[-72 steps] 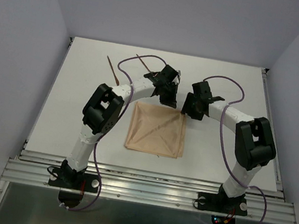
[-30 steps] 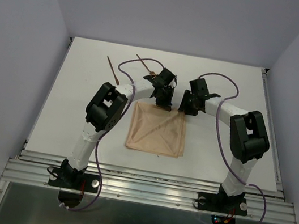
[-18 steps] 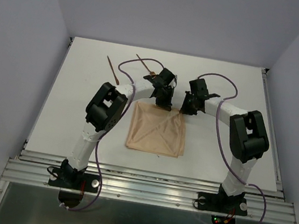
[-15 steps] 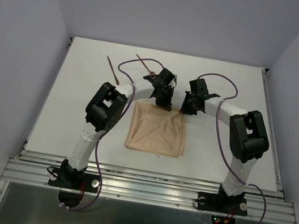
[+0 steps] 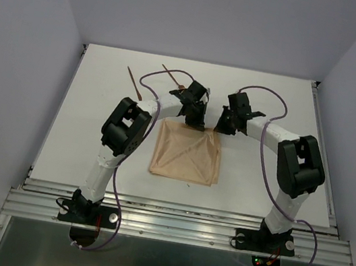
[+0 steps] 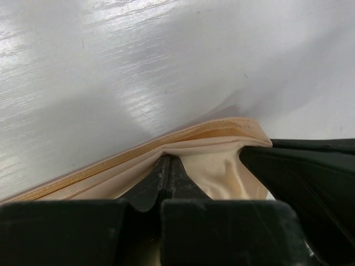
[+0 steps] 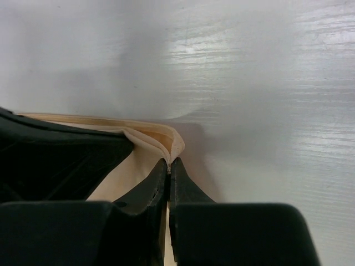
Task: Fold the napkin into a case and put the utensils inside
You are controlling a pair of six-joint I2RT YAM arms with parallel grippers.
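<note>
Napkin (image 5: 186, 152) lies as a folded square mid-tabletop (image 5: 82, 131), not yet a case; left gripper (image 5: 196, 124) has jaws pinched on the far edge near the middle, right gripper on the far-right corner. Utensils (image 5: 134, 81) wait far-left, outside.

From above, the napkin (image 5: 186, 153) has its far-right corner covered; the utensils (image 5: 134, 81) show no detail.

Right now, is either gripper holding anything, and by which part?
Both pinch the napkin along its far edge: left gripper near the middle, right gripper at the right corner.
</note>
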